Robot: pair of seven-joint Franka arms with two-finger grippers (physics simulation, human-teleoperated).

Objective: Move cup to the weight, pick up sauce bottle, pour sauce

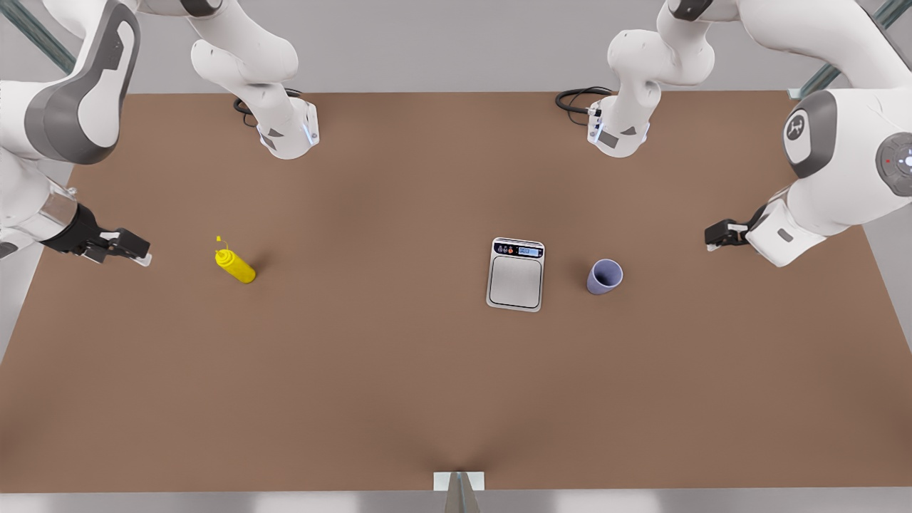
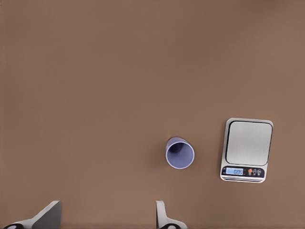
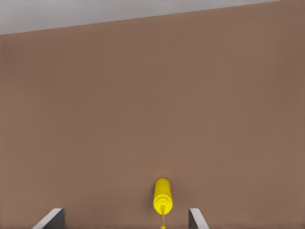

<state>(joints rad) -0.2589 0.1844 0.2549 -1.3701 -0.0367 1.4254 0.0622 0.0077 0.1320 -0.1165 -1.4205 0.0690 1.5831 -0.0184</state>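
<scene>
The brown tabletop (image 1: pixel 399 385) had wide free room around every thing. The cup (image 1: pixel 604 276) stood upright just beside the weight (image 1: pixel 516 274), not touching it, on the front view's right. The left pincer (image 1: pixel 716 234) hovered near the cup, its fingers (image 2: pixel 47 215) apart. The sauce bottle (image 1: pixel 234 264) stood upright, well apart from the weight. The right pincer (image 1: pixel 135 251) hovered near it, spread wide.

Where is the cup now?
In the front view, the cup stands upright on the table, just right of the scale, not touching it.
</scene>
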